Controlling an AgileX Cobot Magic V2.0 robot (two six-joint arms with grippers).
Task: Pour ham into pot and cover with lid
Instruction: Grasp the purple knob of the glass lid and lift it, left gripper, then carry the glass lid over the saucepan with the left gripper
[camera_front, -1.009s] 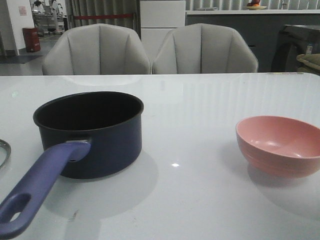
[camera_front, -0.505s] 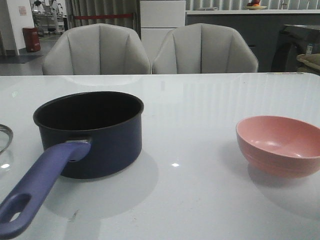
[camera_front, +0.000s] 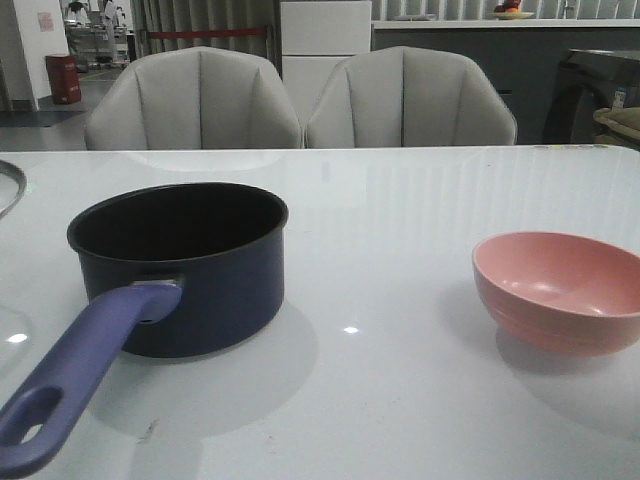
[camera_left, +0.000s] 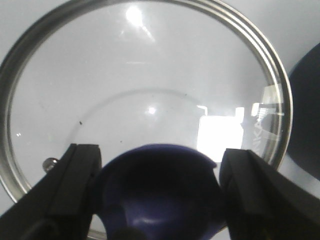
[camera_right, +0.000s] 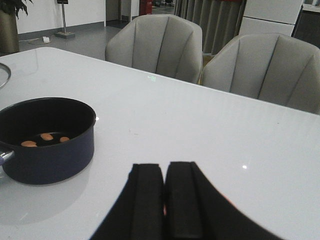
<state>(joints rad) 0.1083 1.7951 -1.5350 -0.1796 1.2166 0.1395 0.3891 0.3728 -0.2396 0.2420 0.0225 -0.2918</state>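
1. Only the left wrist view showed the left gripper (camera_left: 159, 165) clasping the lid (camera_left: 145, 95) by its blue knob (camera_left: 160, 192).
2. The right gripper (camera_right: 164, 200) was clenched on nothing.
3. The right wrist view alone revealed 3 ham (camera_right: 46, 136) pieces inside the pot (camera_front: 180, 265).
4. The front view showed the pink bowl (camera_front: 560, 290), well apart from the pot, and the lid's rim at the table's left edge.

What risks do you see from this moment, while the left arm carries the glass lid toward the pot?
1. The left gripper holds the lid only by its blue knob, so the lid might tilt or slip.
2. The lid must meet the pot rim squarely; if off-centre, it may sit crooked above the ham.
3. The long handle sticks out toward the front edge; a low approach might bump it.
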